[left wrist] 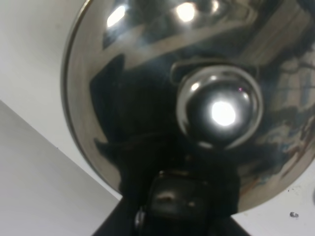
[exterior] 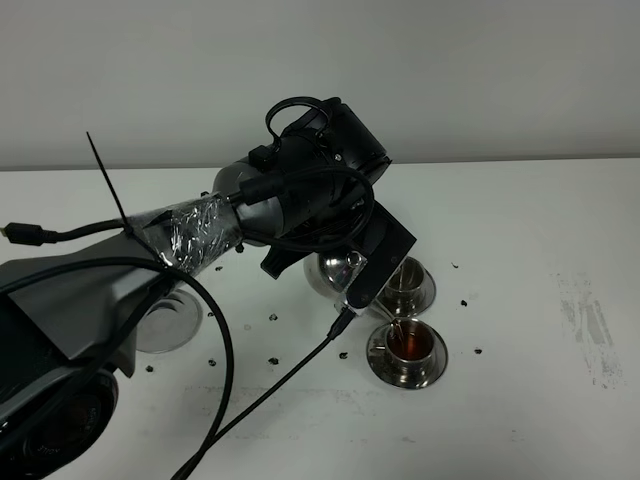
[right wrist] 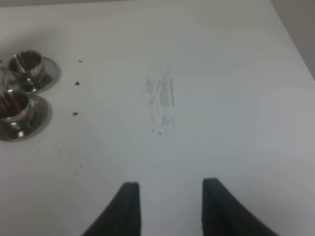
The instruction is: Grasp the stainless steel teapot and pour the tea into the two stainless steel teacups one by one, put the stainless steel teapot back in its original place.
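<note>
Logged teapot (exterior: 335, 272) at mid-desk, tipped spout-down just beside the two cups; in left wrist view saw only its lid and knob (left wrist: 219, 109), filling the frame. Judged left tool (left wrist: 170, 204) clamped on the teapot handle: jaws themselves hidden behind dark housing, but no other support apparent for a pot tilted like this. Traced what looks like the thin spout (exterior: 392, 322) toward near cup (exterior: 408, 345); noted brown tea in that cup. Could not read fill of far cup (exterior: 405, 283), half hidden behind the arm's camera block. No stream made out. Put the step as pouring, first cup served or nearly so. Found right tool (right wrist: 167, 209) wide, nothing between its fingers, hanging over bare desk (exterior: 520, 230) well apart from both cups; idle by the look of it. Spotted lone round steel dish (exterior: 165, 322) on the left side, partly under the left arm; possibly the teapot's home spot, not certain. Next move, as judged: reduce tilt to stop flow, shift spout over far cup without clipping either handle, tip slowly; then level out and carry to the left.
</note>
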Robot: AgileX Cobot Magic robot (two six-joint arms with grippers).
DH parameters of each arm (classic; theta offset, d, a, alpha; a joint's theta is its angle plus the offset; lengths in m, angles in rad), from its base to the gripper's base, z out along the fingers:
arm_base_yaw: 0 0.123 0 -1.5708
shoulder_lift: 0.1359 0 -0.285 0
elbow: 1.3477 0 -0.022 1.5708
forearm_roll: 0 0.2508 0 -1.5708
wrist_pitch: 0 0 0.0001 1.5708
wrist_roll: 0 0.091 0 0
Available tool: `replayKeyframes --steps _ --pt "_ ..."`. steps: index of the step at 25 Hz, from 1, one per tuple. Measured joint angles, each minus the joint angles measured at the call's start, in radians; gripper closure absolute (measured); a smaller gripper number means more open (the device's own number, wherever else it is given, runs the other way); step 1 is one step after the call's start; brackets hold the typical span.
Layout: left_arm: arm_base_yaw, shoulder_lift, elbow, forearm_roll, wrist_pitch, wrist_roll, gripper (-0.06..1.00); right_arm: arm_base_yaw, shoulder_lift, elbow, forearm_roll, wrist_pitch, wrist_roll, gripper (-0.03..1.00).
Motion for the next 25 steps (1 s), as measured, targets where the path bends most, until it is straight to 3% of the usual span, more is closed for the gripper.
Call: replayKeyframes --steps 25 --pt "-0.004 0.0 0.0 0.048 -0.054 0.052 0.74 0.0 0.0 0.0 0.0 0.0 0.0 0.68"
